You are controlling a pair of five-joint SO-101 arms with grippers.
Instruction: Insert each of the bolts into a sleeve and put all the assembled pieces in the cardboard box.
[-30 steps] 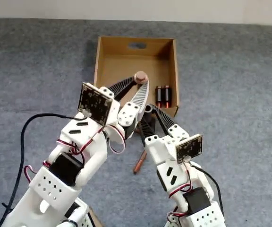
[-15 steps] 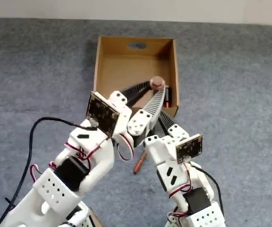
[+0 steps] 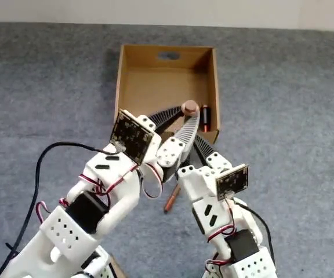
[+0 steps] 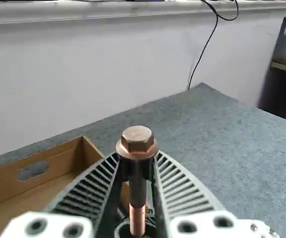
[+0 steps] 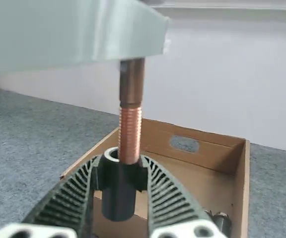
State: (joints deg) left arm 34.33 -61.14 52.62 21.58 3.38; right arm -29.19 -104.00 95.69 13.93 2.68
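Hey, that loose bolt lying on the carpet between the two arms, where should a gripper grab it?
Likely the middle of the bolt, coming straight down from above and closing crosswise on the shank. It lies flat and slanted on the carpet, with its far end hidden, so the bare middle is the easiest part to reach.

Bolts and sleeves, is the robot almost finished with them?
Not yet. At least one finished piece lies in the cardboard box. The left gripper holds a bolt, its tip at the mouth of the sleeve in the right gripper. One loose bolt waits on the carpet.
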